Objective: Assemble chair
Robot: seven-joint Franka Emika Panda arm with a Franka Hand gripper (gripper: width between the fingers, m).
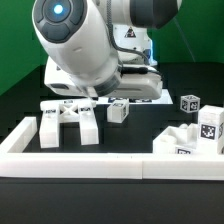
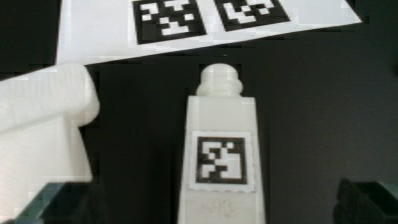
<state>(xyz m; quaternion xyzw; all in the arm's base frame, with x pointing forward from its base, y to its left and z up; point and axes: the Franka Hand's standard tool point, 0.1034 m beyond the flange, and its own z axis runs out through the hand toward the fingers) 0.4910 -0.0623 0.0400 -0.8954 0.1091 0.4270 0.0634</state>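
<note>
- Lying flat on the black table [image 2: 320, 110], a long white plastic chair leg [image 2: 217, 120] sits directly under the wrist camera. It has a rounded peg at one end, and the black-and-white square tag on its face is turned upward.
- The pincer [image 2: 205, 205] hangs over the leg with its dark fingertips [image 2: 45, 205] wide apart, one on each side, clamped on nothing. That straddle looks like lining up for a grasp across the leg's narrow width.
- A chunky white plastic block part [image 2: 45, 120] lies just beside the leg, with a dark strip of table between them. There seems to be room for one finger to come down there.
- Beyond the peg end lies the thin flat white marker board [image 2: 98, 45], near but apart.
- In the exterior view, the white robot arm [image 1: 80, 45] leans low and hides the pincer.
- White cross-braced frame parts [image 1: 70, 122] lie loose at the exterior view's left, and a tagged white blocky part [image 1: 195, 135] lies at its right.
- A long white border wall [image 1: 110, 165] runs in front, likely to keep parts from sliding off.
- One leg already appears joined to the white part at the exterior view's right, so assembly seems under way.
</note>
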